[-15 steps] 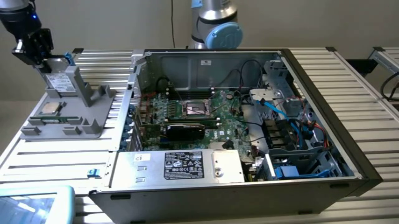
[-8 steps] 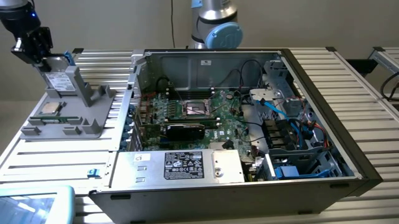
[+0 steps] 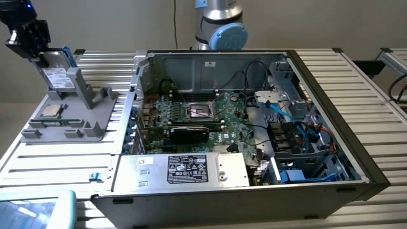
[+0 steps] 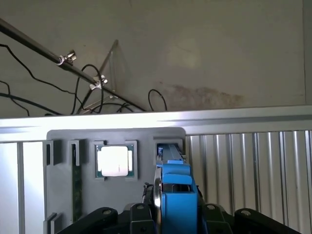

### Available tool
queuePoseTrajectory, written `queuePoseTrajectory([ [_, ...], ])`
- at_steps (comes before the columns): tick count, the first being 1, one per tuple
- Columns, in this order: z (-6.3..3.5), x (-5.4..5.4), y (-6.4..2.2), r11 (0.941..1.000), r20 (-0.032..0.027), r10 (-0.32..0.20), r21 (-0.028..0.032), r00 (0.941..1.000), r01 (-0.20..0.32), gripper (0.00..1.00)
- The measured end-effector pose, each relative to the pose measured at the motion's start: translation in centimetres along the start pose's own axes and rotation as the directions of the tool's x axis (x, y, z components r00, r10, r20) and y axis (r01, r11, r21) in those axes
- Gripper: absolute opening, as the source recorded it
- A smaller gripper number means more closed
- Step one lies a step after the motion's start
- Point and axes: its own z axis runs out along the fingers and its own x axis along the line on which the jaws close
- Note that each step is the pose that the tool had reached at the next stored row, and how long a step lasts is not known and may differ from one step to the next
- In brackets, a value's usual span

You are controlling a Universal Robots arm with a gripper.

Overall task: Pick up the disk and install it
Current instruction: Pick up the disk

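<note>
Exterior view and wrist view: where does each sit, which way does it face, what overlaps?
Exterior view: off the arm, raised, looking down at an angle on the open computer case and the grey fixture at its left; arm column at the back, gripper closed on the disk.
Wrist view: on the wrist, looking along the gripper past the disk to the fixture and the floor beyond the table edge.
Shared: gripper, disk, fixture, CPU chip.

a silver-grey arm [image 3: 216, 12] with a pale blue joint cap [image 3: 230, 36] and a black end effector [image 4: 174, 217].
</note>
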Motion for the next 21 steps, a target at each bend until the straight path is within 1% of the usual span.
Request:
queuePoseTrajectory([
  [6,-2.09,0.0,0.07,1.0000,0.0003,0.001,0.0034,1.0000,-0.001,0.37],
  [21,-8.75,0.0,0.15,0.9999,0.0005,0.009,0.0044,1.0000,-0.009,0.37],
])
